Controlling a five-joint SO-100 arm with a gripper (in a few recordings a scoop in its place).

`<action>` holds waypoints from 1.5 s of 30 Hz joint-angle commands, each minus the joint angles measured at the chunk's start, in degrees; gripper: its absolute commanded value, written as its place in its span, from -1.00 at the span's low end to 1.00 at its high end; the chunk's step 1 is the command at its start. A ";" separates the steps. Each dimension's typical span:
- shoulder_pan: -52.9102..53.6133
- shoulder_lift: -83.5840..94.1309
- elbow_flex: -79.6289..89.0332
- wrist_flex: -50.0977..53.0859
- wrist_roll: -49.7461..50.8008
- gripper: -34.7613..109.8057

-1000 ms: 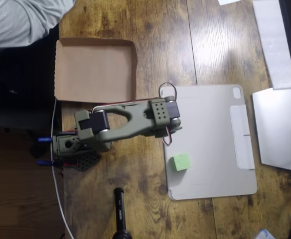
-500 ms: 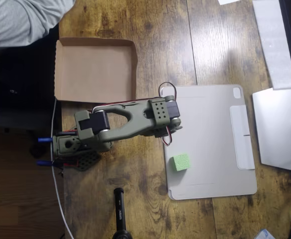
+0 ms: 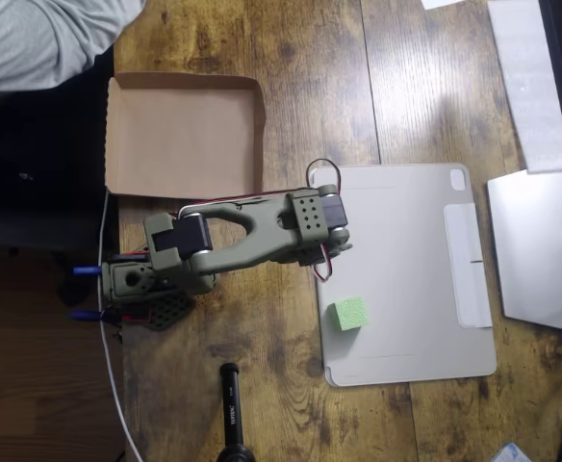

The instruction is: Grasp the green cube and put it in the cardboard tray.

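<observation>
So, going across the overhead view from the left: the cardboard tray (image 3: 180,135) sits at the upper left of the wooden worktop (image 3: 291,58), bottom bare, low folded rims all round, and it looks flimsy enough that a bump from the arm would probably scoot it. Just below it is the olive arm (image 3: 233,241), folded up over its own base with the wrist end reaching toward the right. The pincer (image 3: 327,252) is tucked under the wrist block near the top-left corner of the grey tablet cover (image 3: 406,274), and honestly I can't tell from up here whether its jaws are apart or closed, they're hidden by the arm itself. It's holding nothing though, since the green cube (image 3: 348,313) is sitting free on the cover, near its left edge, below the wrist and clearly apart from it. The cube looks like matte foam, so my guess is it's super light, a bit squishy and grippy rather than slick, nothing to break. It's turned slightly relative to the cover's edges, so I'd line the jaws up with two opposite flat faces and pinch around the middle, not the corners, and go gentle because foam just squashes. Being that light, it might slide on the smooth cover if one finger touches first.
</observation>
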 commanded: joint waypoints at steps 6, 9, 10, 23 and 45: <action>1.41 3.69 -1.32 -1.58 1.32 -0.52; 3.34 4.57 -1.58 -3.87 0.97 -0.52; 4.22 5.19 -1.49 -5.27 0.53 -0.52; 14.59 5.71 0.35 -21.09 -4.48 -0.46; 23.20 4.83 0.00 -30.94 -17.40 -0.23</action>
